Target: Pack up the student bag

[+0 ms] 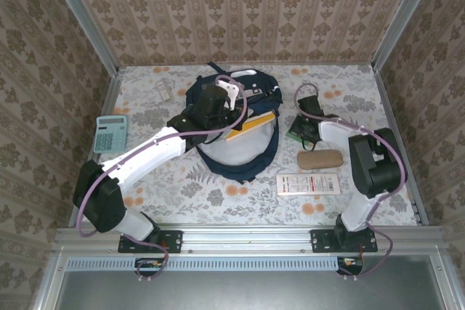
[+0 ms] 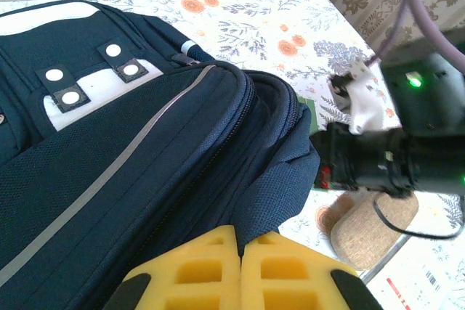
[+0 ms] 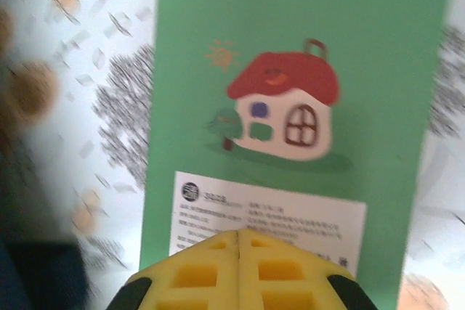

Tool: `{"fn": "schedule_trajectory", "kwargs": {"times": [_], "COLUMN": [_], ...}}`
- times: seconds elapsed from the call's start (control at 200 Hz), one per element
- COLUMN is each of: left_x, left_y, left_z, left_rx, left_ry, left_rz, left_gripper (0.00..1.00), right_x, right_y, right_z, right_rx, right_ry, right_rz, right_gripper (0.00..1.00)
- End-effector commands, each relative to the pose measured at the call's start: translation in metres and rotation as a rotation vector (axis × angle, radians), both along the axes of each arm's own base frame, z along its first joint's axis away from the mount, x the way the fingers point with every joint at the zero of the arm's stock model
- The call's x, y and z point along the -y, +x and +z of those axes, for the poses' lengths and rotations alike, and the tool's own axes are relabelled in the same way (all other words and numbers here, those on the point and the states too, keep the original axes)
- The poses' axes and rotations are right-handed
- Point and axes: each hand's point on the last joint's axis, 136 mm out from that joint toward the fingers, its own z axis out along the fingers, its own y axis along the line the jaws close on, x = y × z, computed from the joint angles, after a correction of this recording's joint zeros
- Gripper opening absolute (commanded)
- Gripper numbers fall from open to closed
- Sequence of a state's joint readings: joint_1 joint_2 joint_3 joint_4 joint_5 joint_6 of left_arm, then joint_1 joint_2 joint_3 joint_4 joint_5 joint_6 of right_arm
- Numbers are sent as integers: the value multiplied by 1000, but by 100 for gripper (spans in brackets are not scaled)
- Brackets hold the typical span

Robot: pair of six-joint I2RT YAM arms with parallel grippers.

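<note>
**Meanwhile, both sets of jaws stood closed**

The student bag [image 1: 243, 154] lay on the floral table [image 1: 218, 194], left of centre. The left gripper [image 2: 240, 236] sat at its navy fabric, yellow fingers pressed together; whether they pinched cloth could not be told. The right gripper [image 3: 240, 234], also closed, hung over a green booklet [image 3: 290, 49] beside the bag.

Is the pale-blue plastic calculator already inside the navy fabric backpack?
No, the pale-blue calculator lies on the floral table to the left of the navy backpack, apart from it.
</note>
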State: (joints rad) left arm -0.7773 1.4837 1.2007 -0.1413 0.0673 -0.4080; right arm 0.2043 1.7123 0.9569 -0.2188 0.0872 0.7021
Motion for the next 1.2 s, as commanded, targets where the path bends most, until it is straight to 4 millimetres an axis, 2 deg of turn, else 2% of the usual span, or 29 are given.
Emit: {"fn": "schedule_trajectory", "kwargs": {"times": [0.0, 0.03, 0.14, 0.26, 0.34, 0.565, 0.745, 0.87, 1.025, 1.195], "left_x": [0, 0, 2, 2, 2, 3, 5, 5, 5, 5], "left_y": [5, 4, 3, 2, 1, 2, 2, 2, 3, 3], "left_z": [50, 50, 52, 53, 52, 51, 50, 49, 49, 48], "left_rx": [81, 79, 81, 81, 80, 79, 76, 74, 73, 70], "left_ry": [-106, -107, -110, -112, -111, -109, -107, -105, -105, -105], "left_rz": [16, 16, 11, 10, 7, 6, 2, 2, 1, 1], "left_gripper": [0, 0, 0, 0, 0, 0, 0, 0, 0, 0], "right_x": [19, 21, 25, 30, 31, 25, 30, 25, 22, 22], "right_y": [-29, -31, -28, -16, -7, 10, 16, 21, 22, 12], "right_z": [10, 15, 36, 47, 44, 29, 19, 12, 3, -7], "right_rx": [-25, -10, 52, 67, 33, -15, -85, -91, -112, -131], "right_ry": [-57, -60, -84, -140, -158, -155, -221, -225, -215, -219], "right_rz": [-9, -5, 4, 23, 32, 10, -37, -46, -70, -92], "right_gripper": [9, 14, 44, 87, 99, 100, 100, 99, 99, 100]}}
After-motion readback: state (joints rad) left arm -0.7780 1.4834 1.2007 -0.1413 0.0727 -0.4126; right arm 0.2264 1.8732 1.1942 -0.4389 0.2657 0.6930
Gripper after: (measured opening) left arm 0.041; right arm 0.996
